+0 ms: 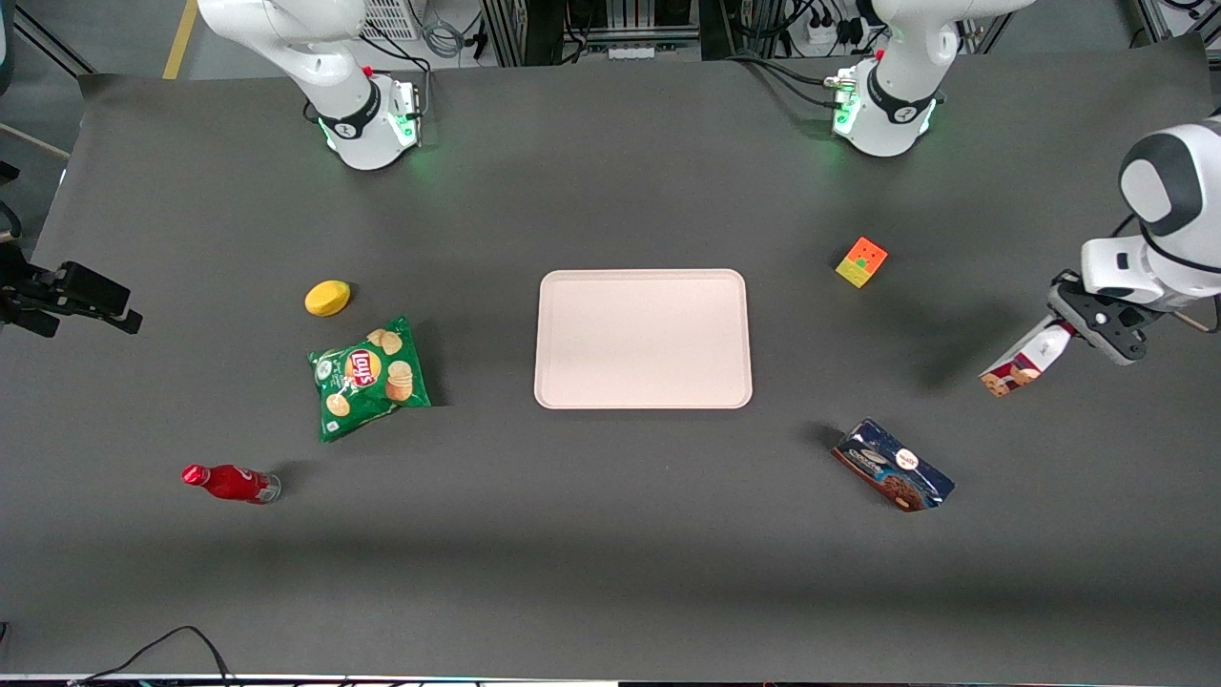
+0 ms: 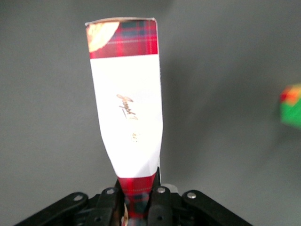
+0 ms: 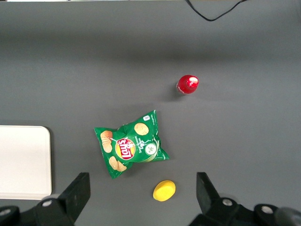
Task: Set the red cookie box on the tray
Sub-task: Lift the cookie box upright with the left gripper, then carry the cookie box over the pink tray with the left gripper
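One item held, none yet delivered: transport step in hand. Gripper [image 2: 141, 200] clamped on one end of the red cookie box [image 2: 127, 103], carton squeezed in at the grip and projecting straight out from the fingers. Box carried tilted, free end lowest, apparently clear of the surface [image 1: 610, 534], out at the working arm's end of the surface.

Nearest neighbours to the gripper: dark blue cookie bag [image 1: 893, 467], lying closer to the front camera than the gripper, and the colour cube [image 1: 861, 261], lying farther from that camera. Both set between the gripper and the tray [image 1: 643, 339], to either side of the direct line. Tray well apart from the gripper, toward the centre of the surface, nothing on it.

Next move, as judged: keep the grip closed, carry the box sideways toward the tray at a height that clears bag and cube, lower until the long face lies inside the rim, then release. Risk, as judged: end-held carton may swing or slip under a fast traverse.
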Motion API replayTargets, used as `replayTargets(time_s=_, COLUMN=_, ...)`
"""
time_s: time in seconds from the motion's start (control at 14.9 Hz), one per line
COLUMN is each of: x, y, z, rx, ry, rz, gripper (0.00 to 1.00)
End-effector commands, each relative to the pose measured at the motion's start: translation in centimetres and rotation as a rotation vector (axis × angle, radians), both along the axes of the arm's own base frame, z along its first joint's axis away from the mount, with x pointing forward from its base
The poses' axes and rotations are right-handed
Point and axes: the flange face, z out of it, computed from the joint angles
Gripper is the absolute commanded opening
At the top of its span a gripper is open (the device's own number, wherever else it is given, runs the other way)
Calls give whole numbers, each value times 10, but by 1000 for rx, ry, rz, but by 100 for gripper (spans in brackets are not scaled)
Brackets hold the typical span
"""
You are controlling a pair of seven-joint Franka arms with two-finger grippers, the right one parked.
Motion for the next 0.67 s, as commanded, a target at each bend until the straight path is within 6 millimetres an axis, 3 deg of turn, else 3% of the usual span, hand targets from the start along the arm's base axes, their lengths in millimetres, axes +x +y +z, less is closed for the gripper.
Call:
replayTargets(time_s=0.0, x=8, y=-98, z=61, rx=-28, ry=28, rz=257, gripper=7)
replayTargets(time_s=0.2, x=10, y=-188, z=101, rx=-46, ry=42, rz=433, gripper=7)
replayTargets(time_s=0.34, x=6, y=-244, z=117, rx=-41, ry=34, rz=552, gripper=8)
replayTargets(time_s=0.6, x=-17, y=-354, z=123, rx=-50, ry=30, rz=771, gripper=10)
